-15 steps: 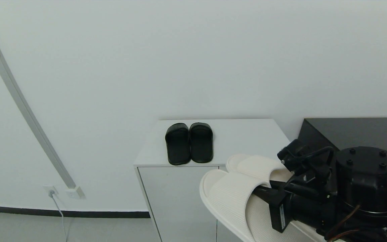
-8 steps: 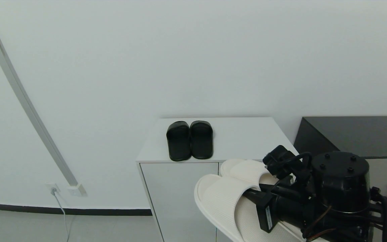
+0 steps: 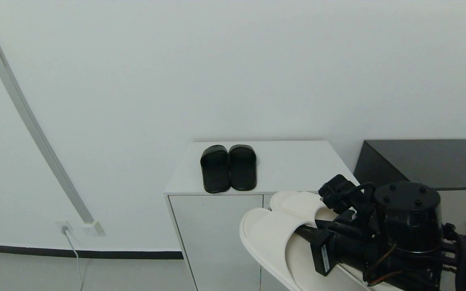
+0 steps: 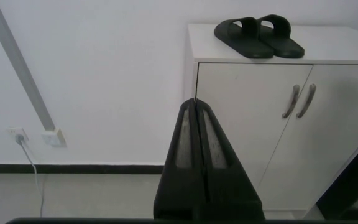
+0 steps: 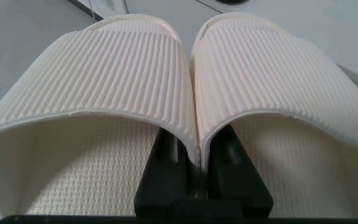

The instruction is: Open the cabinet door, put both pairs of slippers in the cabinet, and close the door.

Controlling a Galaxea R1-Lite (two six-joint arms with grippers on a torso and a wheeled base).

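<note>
Right wrist view: your right gripper (image 5: 196, 158) clamps the cream slippers (image 5: 123, 68); left wrist view: your left gripper (image 4: 196, 124) is closed, black slippers (image 4: 260, 29) ahead.

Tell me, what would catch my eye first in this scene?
First, the pair of cream ribbed slippers, pinched together at their inner straps by the right gripper and held up before the white cabinet. Next, the pair of black rubber slides sitting side by side on the cabinet's top, with its doors shut.

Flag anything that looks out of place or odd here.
Nothing is damaged or askew. One oddity: the right gripper holds the white slippers in the air while the cabinet doors are shut. The black slippers sit neatly paired on top.
</note>
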